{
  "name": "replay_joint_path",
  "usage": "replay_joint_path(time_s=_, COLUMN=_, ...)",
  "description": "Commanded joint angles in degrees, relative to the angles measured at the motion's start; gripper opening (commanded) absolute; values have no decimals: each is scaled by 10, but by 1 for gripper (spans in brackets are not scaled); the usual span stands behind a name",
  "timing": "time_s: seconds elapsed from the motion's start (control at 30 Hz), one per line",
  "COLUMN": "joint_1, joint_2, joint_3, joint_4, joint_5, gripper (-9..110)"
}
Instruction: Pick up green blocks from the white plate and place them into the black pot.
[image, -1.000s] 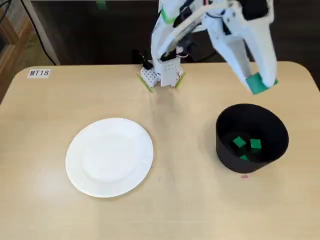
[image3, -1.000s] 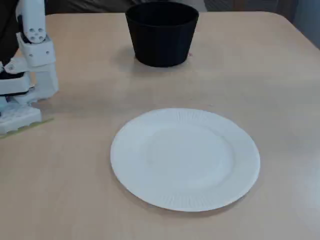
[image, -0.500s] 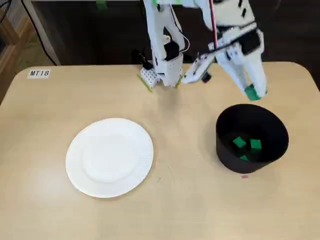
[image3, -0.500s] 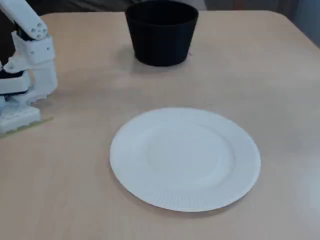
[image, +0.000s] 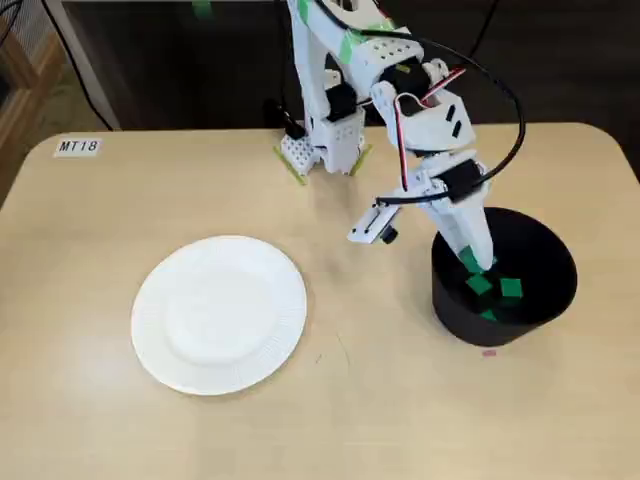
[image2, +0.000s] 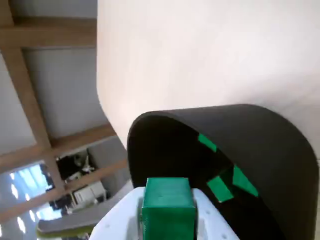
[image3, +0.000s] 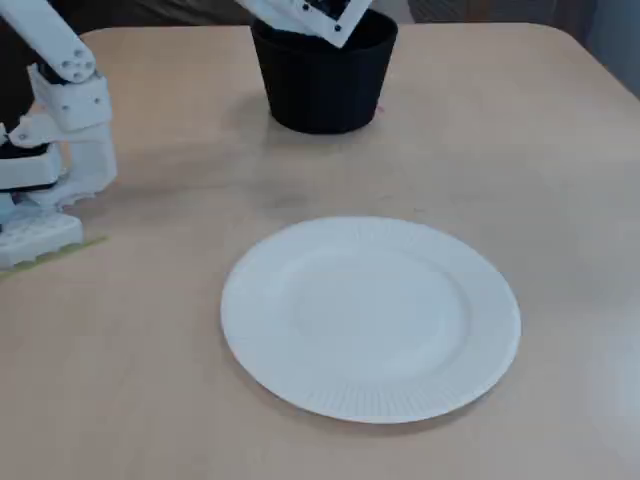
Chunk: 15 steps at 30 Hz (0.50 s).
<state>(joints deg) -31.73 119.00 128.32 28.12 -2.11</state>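
You have one white plate (image: 218, 315) and one black pot (image: 452, 308) on the table (image: 90, 260). Three green blocks (image: 479, 285) lie in the pot; a fourth block (image2: 167, 205) is clamped in the jaws. The arm (image: 432, 120) bends down from its base, jaws dipped just inside the pot's rim.

Bright, even light covered the table (image: 80, 420), with only faint soft shadows; the wrist view was slightly blurred.
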Motion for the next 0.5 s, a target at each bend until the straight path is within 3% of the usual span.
replay_joint_path(time_s=0.0, joint_1=-4, joint_2=8, joint_3=-2, joint_4=13, joint_5=-12, gripper=39)
replay_joint_path(time_s=0.1, joint_1=-7, joint_2=7, joint_3=-5, joint_4=30, joint_5=-14, gripper=45)
replay_joint_path(time_s=0.27, joint_1=-6, joint_2=11, joint_3=-8, joint_4=33, joint_5=-11, gripper=42)
replay_joint_path(time_s=0.3, joint_1=-4, joint_2=13, joint_3=-8, joint_4=28, joint_5=-11, gripper=36)
replay_joint_path(time_s=0.4, joint_1=18, joint_2=41, joint_3=-16, joint_4=36, joint_5=1, gripper=-1)
replay_joint_path(time_s=0.47, joint_1=45, joint_2=82, joint_3=-18, joint_4=65, joint_5=-10, gripper=-2)
